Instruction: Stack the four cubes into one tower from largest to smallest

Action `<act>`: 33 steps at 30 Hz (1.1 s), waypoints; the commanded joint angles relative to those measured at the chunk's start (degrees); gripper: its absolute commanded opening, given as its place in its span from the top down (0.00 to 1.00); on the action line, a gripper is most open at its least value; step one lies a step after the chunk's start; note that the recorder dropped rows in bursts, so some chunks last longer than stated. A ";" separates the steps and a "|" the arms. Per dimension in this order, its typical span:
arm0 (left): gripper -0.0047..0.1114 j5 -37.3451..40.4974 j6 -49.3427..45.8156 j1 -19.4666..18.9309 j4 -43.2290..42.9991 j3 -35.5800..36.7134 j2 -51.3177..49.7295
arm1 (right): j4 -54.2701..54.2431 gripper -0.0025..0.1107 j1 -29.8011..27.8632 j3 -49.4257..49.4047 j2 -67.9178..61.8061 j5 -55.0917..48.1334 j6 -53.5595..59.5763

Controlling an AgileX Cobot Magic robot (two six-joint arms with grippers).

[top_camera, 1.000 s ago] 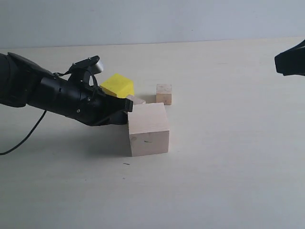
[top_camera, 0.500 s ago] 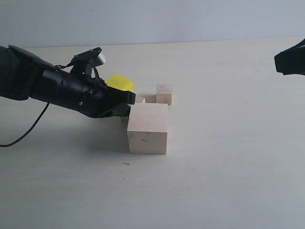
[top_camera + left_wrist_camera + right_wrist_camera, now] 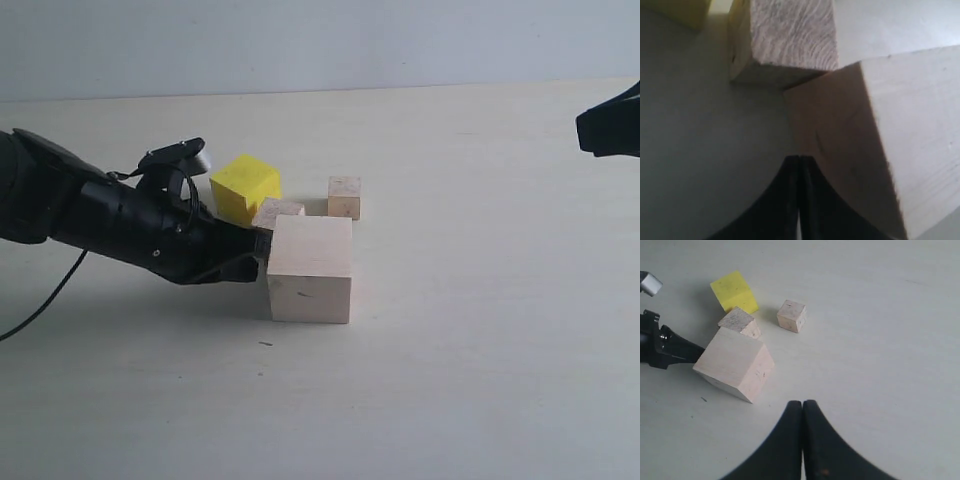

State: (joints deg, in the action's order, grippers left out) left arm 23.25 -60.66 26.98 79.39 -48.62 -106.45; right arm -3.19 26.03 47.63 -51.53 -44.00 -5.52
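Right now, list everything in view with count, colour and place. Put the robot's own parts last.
large pale wood cube: one, pale wood, mid-table, nearest the exterior camera.
yellow cube: one, bright yellow, behind and left of the large cube.
smaller bare wood cube: one, bare wood, between the yellow and the large cube.
smallest bare wood cube: one, bare wood, standing alone behind the large cube.
table: one, cream, under everything.
wall: one, pale grey, behind the table.
cable: one, black, trailing off the left arm.
left gripper: one, black, shut, tip at the large cube's left side.
right gripper: one, black, shut, above the table, holding nothing.
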 commanded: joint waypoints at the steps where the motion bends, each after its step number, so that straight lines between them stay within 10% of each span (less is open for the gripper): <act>1: 0.96 -0.73 -0.73 0.39 0.40 1.21 -0.21 | 0.61 0.98 -0.24 -0.34 0.20 1.10 0.16; 33: 0.96 -5.24 -9.21 3.76 7.21 -1.54 -0.21 | 0.23 0.98 -0.24 -0.34 0.20 -0.53 -0.03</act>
State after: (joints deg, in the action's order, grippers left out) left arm 18.52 -69.42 30.48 85.89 -48.55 -106.83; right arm -3.23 26.03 47.63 -51.53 -44.22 -5.52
